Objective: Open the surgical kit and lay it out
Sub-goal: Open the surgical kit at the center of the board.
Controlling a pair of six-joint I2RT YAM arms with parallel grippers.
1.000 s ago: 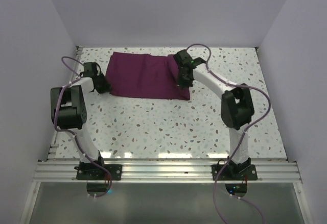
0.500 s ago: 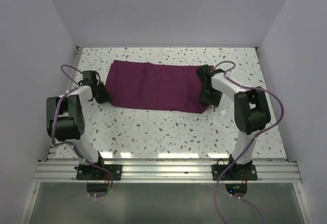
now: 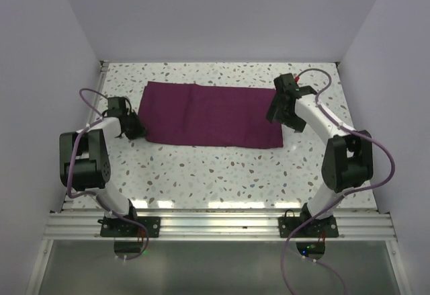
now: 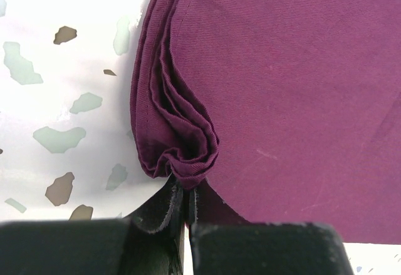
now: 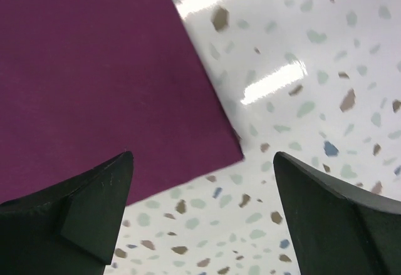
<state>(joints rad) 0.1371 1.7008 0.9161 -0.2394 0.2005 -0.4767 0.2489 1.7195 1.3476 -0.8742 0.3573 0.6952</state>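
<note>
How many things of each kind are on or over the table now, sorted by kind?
maroon cloth: 1
Grippers: 2 (left gripper shut on the cloth's bunched edge, right gripper open above its right edge)
Total: 3

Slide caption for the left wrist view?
Left end effector shut on bunched cloth edge, speckled table beneath.

Cloth wrap [image 3: 211,115]: matt, finely woven (twill ribs visible). Table [image 3: 222,167]: glossy, smooth, speckled stone-look.
</note>
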